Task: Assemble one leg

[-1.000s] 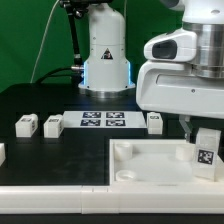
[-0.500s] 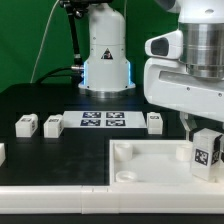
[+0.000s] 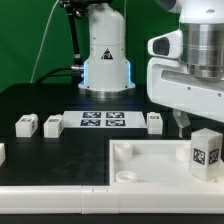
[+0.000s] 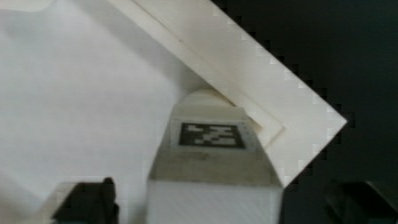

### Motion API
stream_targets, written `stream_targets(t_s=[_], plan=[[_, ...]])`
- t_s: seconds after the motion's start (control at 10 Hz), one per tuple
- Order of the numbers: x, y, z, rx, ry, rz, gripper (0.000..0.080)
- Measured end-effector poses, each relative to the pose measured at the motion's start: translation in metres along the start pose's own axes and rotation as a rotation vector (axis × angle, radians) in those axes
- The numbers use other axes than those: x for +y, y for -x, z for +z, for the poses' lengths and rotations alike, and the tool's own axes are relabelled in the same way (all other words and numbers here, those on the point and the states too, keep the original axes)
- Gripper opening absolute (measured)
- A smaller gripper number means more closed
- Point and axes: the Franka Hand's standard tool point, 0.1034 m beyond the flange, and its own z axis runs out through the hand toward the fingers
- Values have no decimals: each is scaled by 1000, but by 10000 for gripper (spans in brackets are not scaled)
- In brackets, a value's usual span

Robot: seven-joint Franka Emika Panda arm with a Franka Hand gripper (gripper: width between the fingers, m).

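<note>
1. No readable writing: only a triangular warning sticker (image 3: 103,55) on the white robot base (image 3: 105,65) at 12 o'clock in the exterior view, its symbol too small to make out.
2. At the centre of that view, flat on the black worktop (image 3: 40,100), the marker board (image 3: 103,120), bearing two rows of black-and-white square tags.
3. At 3 to 4 o'clock in the exterior view, the leg (image 3: 205,152): a small white rectangular post, standing upright at a corner of the large white panel (image 3: 150,172).
4. On each of the leg's two faces towards the exterior camera, one black-and-white square tag; a pattern only, no letters.
5. In the wrist view, the same leg (image 4: 214,150) with one tag showing, set against the raised rim at the corner of the panel (image 4: 71,90).
6. Tool (image 4: 222,203) open: two dark fingers (image 4: 89,200) on either side of the leg, a gap visible on each side, nothing gripped.
7. In the exterior view, one dark finger (image 3: 180,123) just beside the leg's upper end, at about its 10 o'clock, apart from it.
8. Along the worktop, near the marker board, small white blocks (image 3: 27,125) at 9 o'clock, a second (image 3: 54,125) just beside the board's end and a third (image 3: 155,121) at its other end.
</note>
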Motion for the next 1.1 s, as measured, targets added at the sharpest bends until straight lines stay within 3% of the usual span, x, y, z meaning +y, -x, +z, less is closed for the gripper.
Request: stream_targets(t_s=[0.3,1.1], plan=[[-2,2,1,12,4,-329,648],[-2,1,2,33,27,-1078,649]])
